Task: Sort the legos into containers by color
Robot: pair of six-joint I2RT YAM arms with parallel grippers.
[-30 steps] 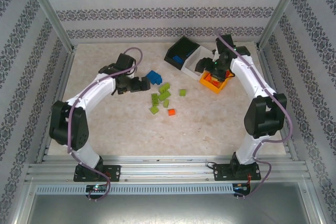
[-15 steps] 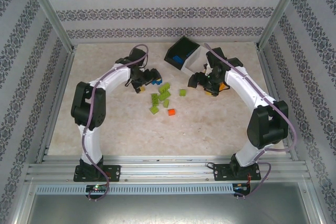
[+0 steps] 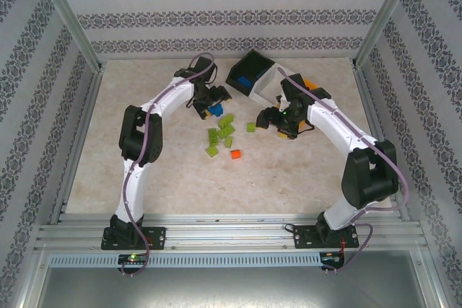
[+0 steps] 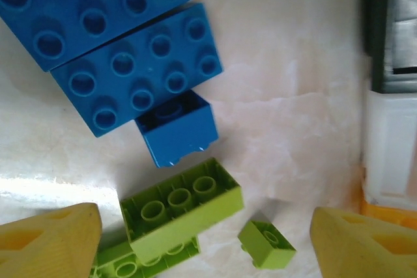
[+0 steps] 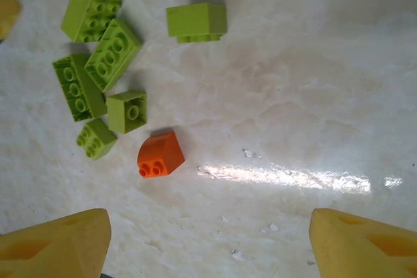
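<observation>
"Two arms are reaching toward the far middle of the table (image 3: 144, 171). What is the left one doing?"

"I'm watching through its wrist camera. The left gripper (image 4: 205, 242) is hanging with its yellow fingertips (image 4: 49, 242) spread wide apart and gripping nothing. It is hovering over three blue legos (image 4: 137, 69) that are lying against one another. The lime green legos (image 4: 182, 206) are sitting just on the near side of them."

"Where are the containers sitting?"

"The black bin (image 3: 249, 73) is standing at the far middle with a blue piece (image 3: 245, 81) lying inside it. The white bin (image 3: 266, 86) is touching its right side. The orange-yellow bin (image 3: 309, 84) is showing partly from behind the right arm, so I cannot tell what is lying in it."

"And the right side?"

"The right gripper (image 5: 208, 245) is gaping too, with its fingertips far apart over bare tabletop and nothing between them. From above, I'm seeing it hovering just near-left of the bins. The single orange lego (image 5: 159, 155) is lying at the near edge of the green cluster, close to the nearest green pieces, though I cannot tell whether it is touching them. One lone green brick (image 5: 195, 21) is sitting apart, to the right of the cluster, between it and this gripper."
</observation>
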